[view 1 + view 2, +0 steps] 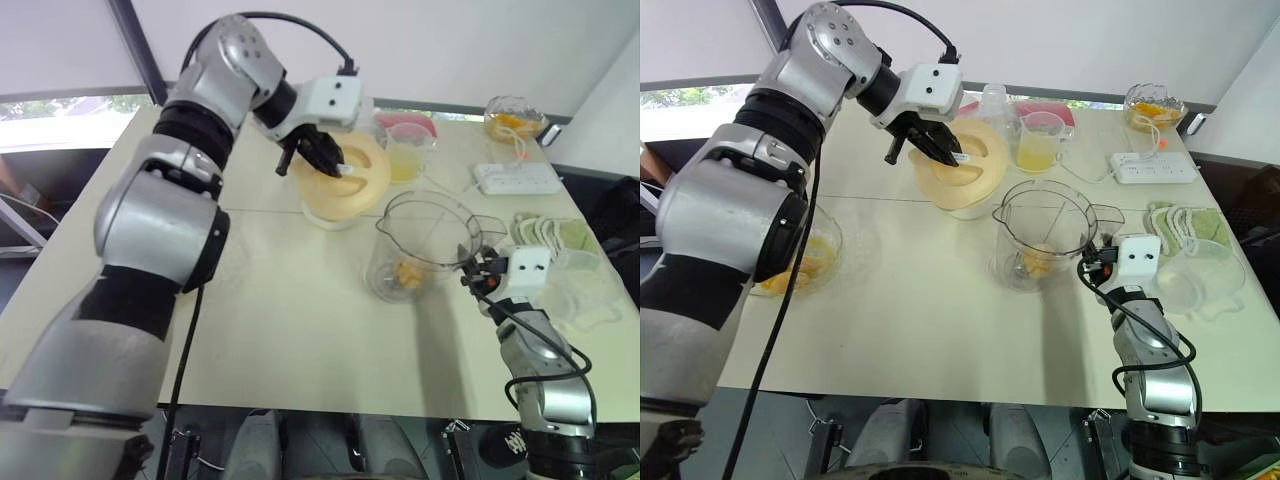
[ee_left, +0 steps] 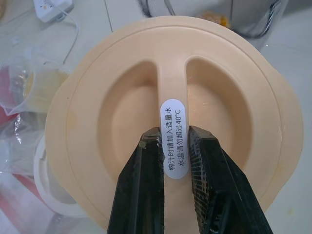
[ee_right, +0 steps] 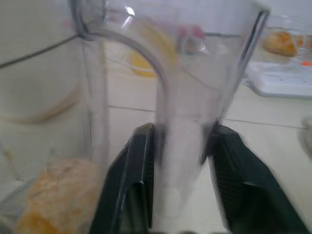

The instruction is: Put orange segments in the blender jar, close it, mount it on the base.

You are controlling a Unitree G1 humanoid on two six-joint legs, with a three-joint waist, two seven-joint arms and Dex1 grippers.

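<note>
The clear blender jar (image 1: 428, 240) stands mid-table with orange segments (image 1: 408, 272) at its bottom. My right gripper (image 3: 178, 161) is closing on the jar's handle (image 3: 180, 146), at the jar's right side. A cream-yellow blender lid (image 2: 165, 117) is held in the air near the white base (image 1: 335, 215) behind the jar. My left gripper (image 2: 174, 146) is shut on the lid's central ridge, which carries a white label (image 2: 174, 139). A glass bowl (image 1: 800, 262) holding more orange pieces sits at the table's left.
A measuring cup of yellow juice (image 1: 405, 155) stands behind the lid beside a pink item (image 1: 405, 122). A white power strip (image 1: 517, 178) and a bowl of fruit (image 1: 512, 118) lie at the back right. A clear container (image 1: 1200, 280) and cloth (image 1: 1185, 222) sit right.
</note>
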